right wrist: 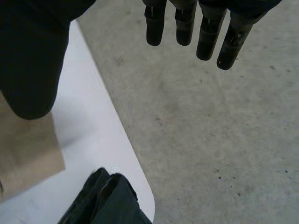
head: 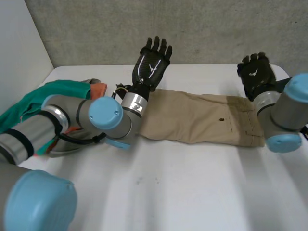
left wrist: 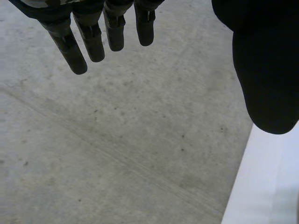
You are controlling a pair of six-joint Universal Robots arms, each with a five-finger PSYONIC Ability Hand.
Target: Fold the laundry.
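White table, bare at the near side. Near left, the left arm crosses a laundry pile: teal cloth and orange cloth just behind it.

Khaki trousers lie flat across the table's middle, left to right. They have a pocket with a small dark button toward the right end.

Left hand is raised over the trousers' far left end. Its fingers are straight and a bit apart, the thumb is wide off to the side, and it holds nothing.

Right hand is raised at the trousers' far right end. Its fingers are straight and slightly apart, the thumb is off to the side, and it grips nothing. A dark cloth-like thing sits at the table corner beside it; can't tell what it is.

There is a white mark on the back of each hand, not readable. Grey concrete wall is behind.
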